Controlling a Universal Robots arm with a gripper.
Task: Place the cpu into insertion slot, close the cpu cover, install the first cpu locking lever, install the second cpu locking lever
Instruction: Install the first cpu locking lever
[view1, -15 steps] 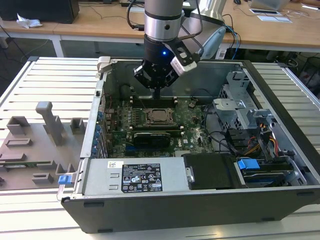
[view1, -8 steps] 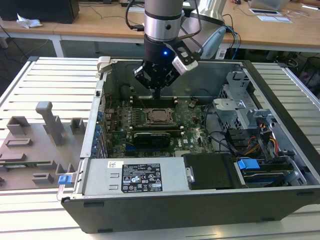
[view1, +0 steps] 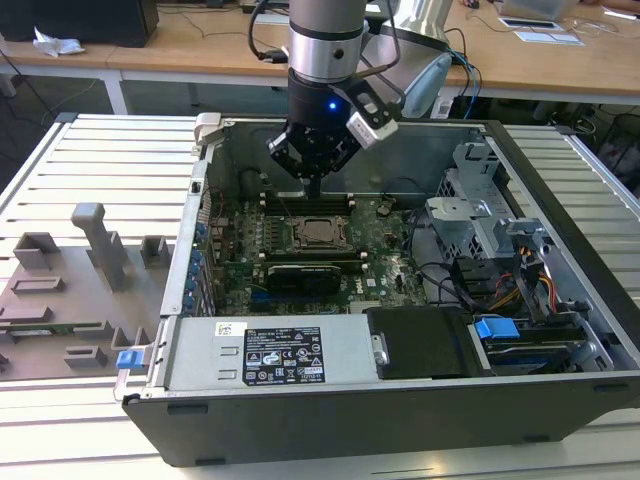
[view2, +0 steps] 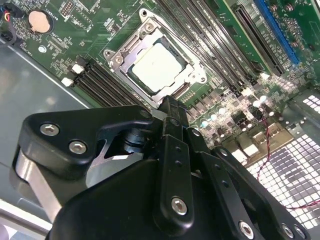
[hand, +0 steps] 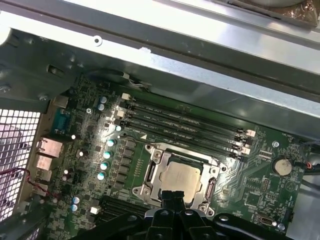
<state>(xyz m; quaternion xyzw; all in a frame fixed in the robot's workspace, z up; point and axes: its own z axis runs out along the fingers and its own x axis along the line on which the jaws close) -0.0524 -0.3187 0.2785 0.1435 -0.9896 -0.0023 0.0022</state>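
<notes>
The cpu (view2: 159, 67) lies flat in the insertion slot (view2: 199, 76) on the motherboard, its pale metal top showing through the window of the cpu cover (view2: 121, 54). That silvery frame lies down around the chip. In the first wrist view the cpu (hand: 181, 179) and the cpu cover (hand: 152, 172) sit just beyond my fingertips. My gripper (view2: 170, 107) hangs above the socket's edge with its black fingers pressed together and nothing between them. From the exterior view the gripper (view1: 313, 188) hovers just behind the cpu (view1: 320, 233). Whether the locking levers are latched I cannot tell.
Long black memory slots (hand: 185, 125) flank the socket. Case walls (view1: 560, 250) enclose the board, with a power supply (view1: 270, 350) in front and a drive cage (view1: 480, 215) with cables on the exterior view's right. A grey fixture (view1: 95, 260) stands on the table outside.
</notes>
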